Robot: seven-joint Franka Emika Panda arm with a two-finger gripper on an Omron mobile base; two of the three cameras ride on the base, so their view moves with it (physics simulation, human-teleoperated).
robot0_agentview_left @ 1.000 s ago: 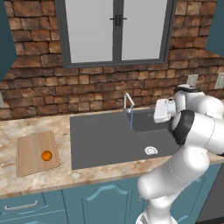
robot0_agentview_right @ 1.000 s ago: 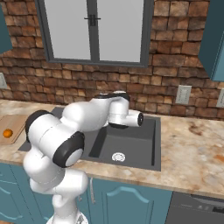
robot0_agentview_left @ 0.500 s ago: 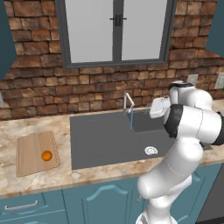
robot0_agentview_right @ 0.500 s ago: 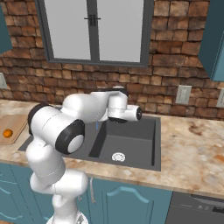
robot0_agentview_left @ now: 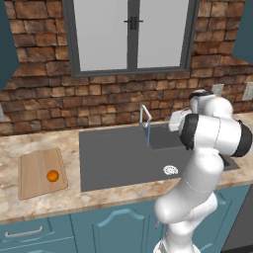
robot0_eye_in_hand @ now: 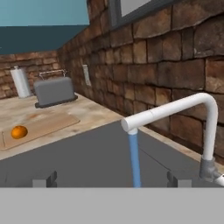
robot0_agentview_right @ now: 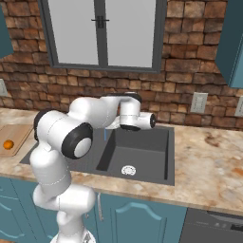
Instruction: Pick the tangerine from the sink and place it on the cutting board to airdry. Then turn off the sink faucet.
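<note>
Sink faucet (robot0_eye_in_hand: 175, 113): base clipped beside the hand's right finger. Cutting board (robot0_agentview_right: 10, 140): cut by frame edge.

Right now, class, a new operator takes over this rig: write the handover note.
Gripper: fingers open, empty, facing the sink faucet.
Tangerine: on the cutting board, left of the sink.
Done: fruit moved to the board.
Left: water runs from the spout; turn the faucet off.

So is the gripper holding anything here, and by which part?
Nothing is held. The gripper is open, its fingers apart facing the faucet; the tangerine lies on the cutting board.
</note>
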